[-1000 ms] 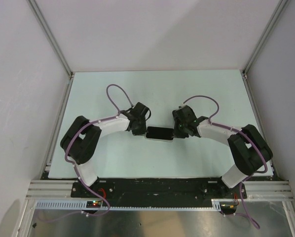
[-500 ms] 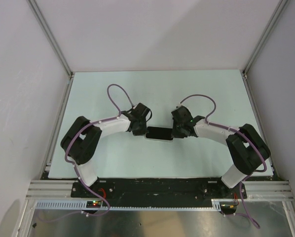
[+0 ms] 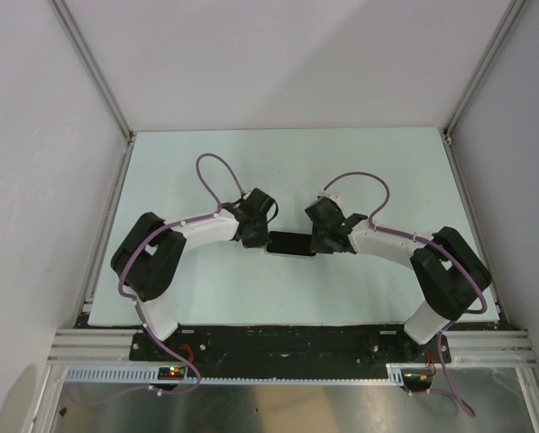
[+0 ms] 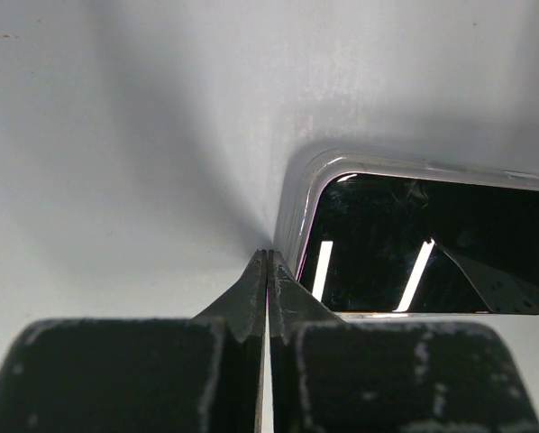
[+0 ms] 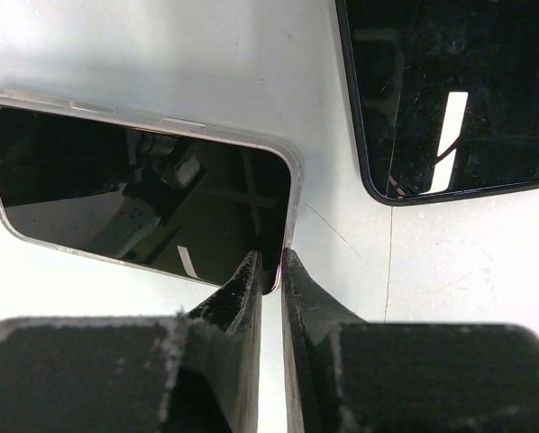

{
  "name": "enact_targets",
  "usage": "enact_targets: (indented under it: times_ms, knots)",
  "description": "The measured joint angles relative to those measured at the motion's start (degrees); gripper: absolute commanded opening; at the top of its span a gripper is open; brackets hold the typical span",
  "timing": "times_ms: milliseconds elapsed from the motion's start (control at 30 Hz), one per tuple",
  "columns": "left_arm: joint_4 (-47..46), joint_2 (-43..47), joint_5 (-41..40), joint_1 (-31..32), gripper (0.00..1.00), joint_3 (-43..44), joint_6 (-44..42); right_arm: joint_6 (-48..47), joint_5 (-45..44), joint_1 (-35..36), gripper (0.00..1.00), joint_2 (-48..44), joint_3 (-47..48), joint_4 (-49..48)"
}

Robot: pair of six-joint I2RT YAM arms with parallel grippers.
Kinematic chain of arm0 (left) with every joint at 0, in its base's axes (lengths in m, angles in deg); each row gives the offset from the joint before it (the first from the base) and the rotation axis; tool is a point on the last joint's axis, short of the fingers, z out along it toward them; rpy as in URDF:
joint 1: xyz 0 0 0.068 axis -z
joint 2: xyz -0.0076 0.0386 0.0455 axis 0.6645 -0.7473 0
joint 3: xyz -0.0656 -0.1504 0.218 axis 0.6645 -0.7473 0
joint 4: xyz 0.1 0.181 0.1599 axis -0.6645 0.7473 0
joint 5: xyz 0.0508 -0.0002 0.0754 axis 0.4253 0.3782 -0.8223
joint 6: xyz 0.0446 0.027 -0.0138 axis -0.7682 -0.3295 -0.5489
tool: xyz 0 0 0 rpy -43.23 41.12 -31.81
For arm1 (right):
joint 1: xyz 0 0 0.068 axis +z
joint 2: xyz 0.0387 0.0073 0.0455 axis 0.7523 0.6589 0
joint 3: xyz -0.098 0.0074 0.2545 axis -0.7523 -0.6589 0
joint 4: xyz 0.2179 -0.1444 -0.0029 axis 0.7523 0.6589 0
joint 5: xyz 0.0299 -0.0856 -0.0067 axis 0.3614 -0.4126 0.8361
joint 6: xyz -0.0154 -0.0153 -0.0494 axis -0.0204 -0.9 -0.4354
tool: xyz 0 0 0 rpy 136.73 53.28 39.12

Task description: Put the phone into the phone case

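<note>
- My left gripper (image 4: 267, 263) is pressed fully together with nothing between its fingers, and its tips sit right against a short end of the phone case (image 4: 296, 206), by one corner
- My right gripper (image 5: 271, 269) stands almost together, with only a thin slit between the fingers; a corner of the case runs into that slit, and I cannot tell whether it is pinched or merely touched
- The phone (image 4: 432, 244) lies screen up inside the clear case, whose rim shows around the black glass wherever I can see it
- From above, the cased phone lies flat on the table (image 3: 206, 171), lengthwise between the two grippers, one at each short end
- In the right wrist view a second dark slab (image 5: 450, 90) with a rounded corner lies near the case, not touching it; I cannot tell what it is
</note>
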State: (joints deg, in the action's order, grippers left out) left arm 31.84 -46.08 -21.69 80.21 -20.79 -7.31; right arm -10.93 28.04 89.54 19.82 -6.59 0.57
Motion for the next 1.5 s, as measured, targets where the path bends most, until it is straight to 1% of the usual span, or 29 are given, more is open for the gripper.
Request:
enact_targets:
  times_ms: [300,733,900,933,1000,1067,1167,1267,1500]
  knots:
    - [0.0,0.0,0.0,0.0,0.0,0.0,0.0,1.1,-4.9,2.8,0.0,0.3,-0.3,-0.4]
    - [0.0,0.0,-0.1,0.0,0.0,0.0,0.0,3.6,-17.8,9.5,0.0,0.3,-3.2,-4.1]
    - [0.0,0.0,-0.1,0.0,0.0,0.0,0.0,4.0,-19.1,10.1,0.01,-0.1,-3.7,-4.7]
    - [0.0,0.0,-0.1,0.0,0.0,0.0,0.0,4.0,-19.0,10.0,0.03,-0.4,-4.0,-4.9]
    - [0.0,0.0,-0.1,0.0,0.0,0.0,0.0,4.0,-17.8,9.3,0.12,-1.1,-4.3,-5.2]
    - [0.0,0.0,-0.1,0.0,0.0,0.0,0.0,3.8,-15.8,8.2,0.21,-2.2,-4.3,-5.1]
    - [0.0,0.1,-0.1,0.0,0.0,0.0,0.0,3.4,-11.5,6.4,0.32,-3.0,-4.3,-4.9]
    - [-0.4,0.5,-0.1,0.0,0.0,-0.5,0.0,2.8,-7.3,5.2,0.35,-3.2,-4.3,-4.7]
    - [-0.6,2.6,0.3,0.1,0.0,-3.0,0.4,1.5,2.4,1.8,0.33,-4.5,-4.4,-2.7]
